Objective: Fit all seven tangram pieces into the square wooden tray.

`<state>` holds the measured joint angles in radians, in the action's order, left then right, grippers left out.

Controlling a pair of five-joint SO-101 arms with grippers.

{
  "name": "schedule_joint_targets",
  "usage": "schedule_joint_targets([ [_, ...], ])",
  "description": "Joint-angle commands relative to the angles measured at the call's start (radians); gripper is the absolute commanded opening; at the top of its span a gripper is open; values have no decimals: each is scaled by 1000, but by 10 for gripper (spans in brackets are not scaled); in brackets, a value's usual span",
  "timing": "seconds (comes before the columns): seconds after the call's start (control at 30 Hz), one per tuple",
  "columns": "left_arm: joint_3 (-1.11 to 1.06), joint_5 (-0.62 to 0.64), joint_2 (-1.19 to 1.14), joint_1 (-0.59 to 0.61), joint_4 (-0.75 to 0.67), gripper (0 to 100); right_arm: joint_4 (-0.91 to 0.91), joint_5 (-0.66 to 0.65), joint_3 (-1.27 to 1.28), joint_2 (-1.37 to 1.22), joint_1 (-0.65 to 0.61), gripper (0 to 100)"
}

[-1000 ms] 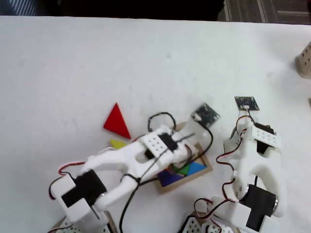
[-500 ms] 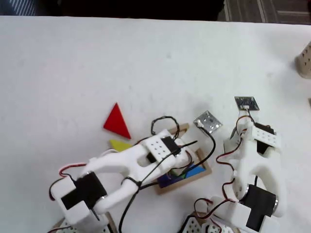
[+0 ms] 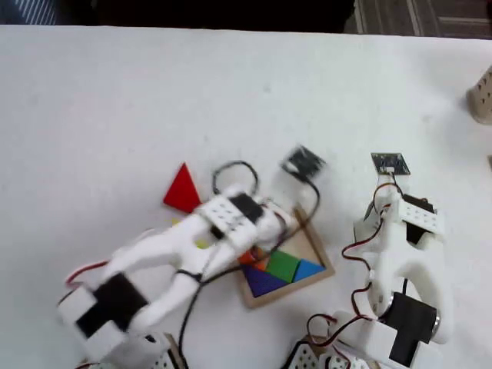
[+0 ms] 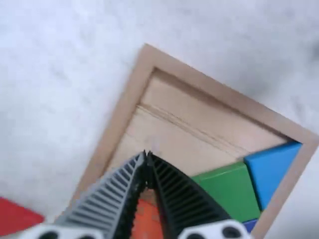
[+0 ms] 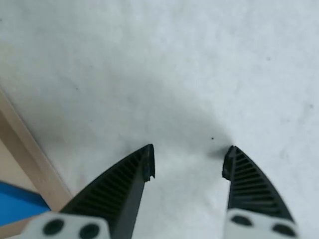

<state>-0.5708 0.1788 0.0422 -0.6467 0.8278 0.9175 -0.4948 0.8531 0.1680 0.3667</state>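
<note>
Four tangram pieces lie in the square wooden tray (image 4: 122,117): an orange piece (image 3: 250,257), a green piece (image 3: 283,266), a blue piece (image 3: 309,269) and a purple piece (image 3: 265,283), packed together in the half of the tray nearer the arm bases. The other half of the tray shows bare wood floor. The left gripper (image 4: 147,157) hangs over that bare floor just inside the tray, its jaws pressed together with nothing between them, tips right beside the orange piece's edge. In the high view the left arm (image 3: 177,254) lies across the tray's left corner.

A red triangle (image 3: 183,191) rests on the white table (image 3: 115,100) outside the tray, off its left side. A yellow piece (image 3: 201,244) sits between the red triangle and the tray, mostly hidden under the left arm, so its shape cannot be told.

The right gripper (image 5: 188,162) is off the tray's right side, over bare table near the tray's rim by the blue piece, jaws spread wide and holding nothing
</note>
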Motion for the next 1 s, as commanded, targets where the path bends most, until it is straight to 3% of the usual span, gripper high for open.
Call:
schedule_joint_targets([
  [0.0,-14,-12,228,143,61,20,-10,0,-9,15,-19,222],
  [0.13,-89,-12,409,392,28,20,-16,0,-9,15,-19,222],
  [0.27,-187,-6,455,621,-158,20,-16,-2,-9,12,-38,222],
  [0.37,-267,-5,455,720,-290,20,-16,-8,-9,10,-64,222],
  [0.5,-327,-5,455,769,-376,20,10,2,-54,42,-96,223],
  [0.6,-333,-3,433,769,-405,20,131,2,-120,124,-147,223],
  [0.8,-190,-3,205,780,-404,20,325,2,-143,286,-403,223],
  [0.97,-61,-6,35,834,-402,20,297,71,-123,306,-553,223],
])
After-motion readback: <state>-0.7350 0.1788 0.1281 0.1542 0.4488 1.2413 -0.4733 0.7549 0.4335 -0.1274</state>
